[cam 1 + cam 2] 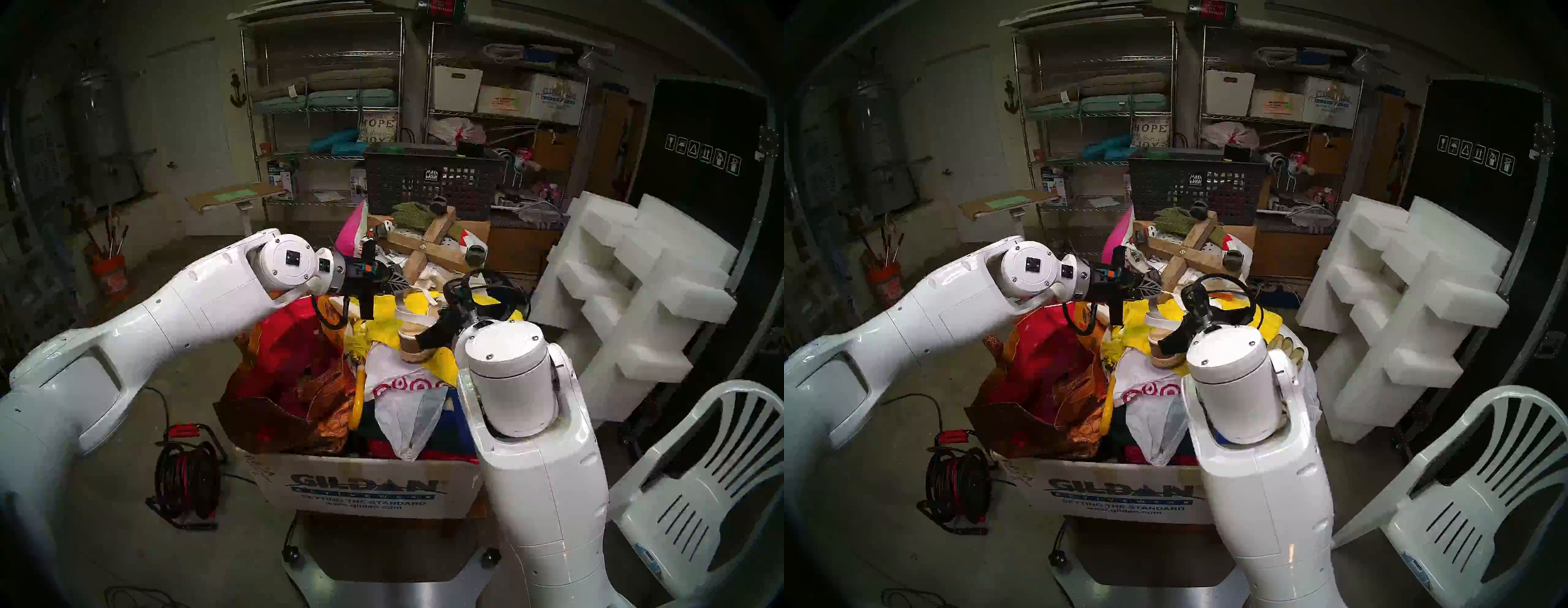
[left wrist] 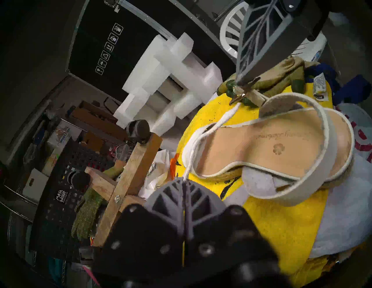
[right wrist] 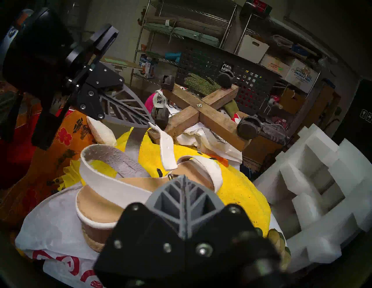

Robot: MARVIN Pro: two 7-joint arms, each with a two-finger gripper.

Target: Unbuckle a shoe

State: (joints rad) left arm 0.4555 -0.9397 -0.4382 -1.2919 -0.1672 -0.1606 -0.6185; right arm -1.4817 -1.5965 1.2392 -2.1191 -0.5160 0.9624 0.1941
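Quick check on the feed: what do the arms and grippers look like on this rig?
Both arms are glossy white shells with rounded joint caps. Left gripper and right gripper: black screwed mounts carrying grey leaf-shaped ribbed fingers. A black cable loops at the right wrist; orange-teal marking near the left wrist.

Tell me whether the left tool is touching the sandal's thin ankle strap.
Touching. In the left wrist view the left tool is shut on the thin ankle strap, which runs straight into its closed tips.

I see a dim room in every view, the far shelves [image 1: 326, 106] murky and grainy, while light from above puts soft glare on the white arm casings. Fisheye bending curves straight lines toward the black rim. In both wrist views the bottom centre is blurred and out of focus.
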